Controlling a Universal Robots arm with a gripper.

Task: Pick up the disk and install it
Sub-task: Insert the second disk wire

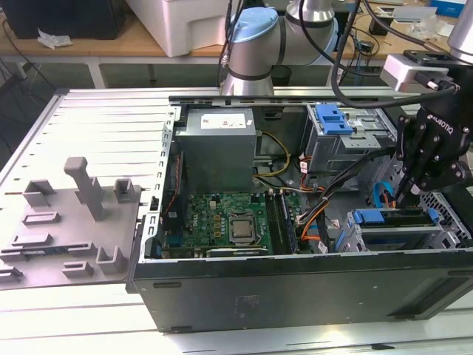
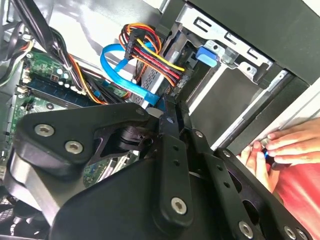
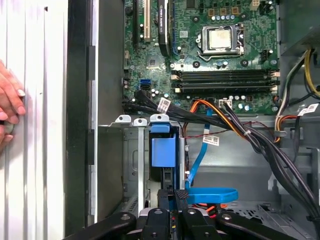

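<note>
- The robot's hand (image 1: 409, 198) hangs low over the open computer case (image 1: 295, 288), at the drive cage (image 1: 392, 238) near the exterior view's right
- The disk (image 1: 395, 217), in its blue carrier, sits in that cage just beneath the fingertips
- In the first wrist view the fingertips (image 3: 176, 196) look closed together, pressing on the carrier's edge (image 3: 164, 150)
- Judging by this, the install step is under way; seating calls for a straight, even push
- A person's hands hold a small object beside the case
</note>
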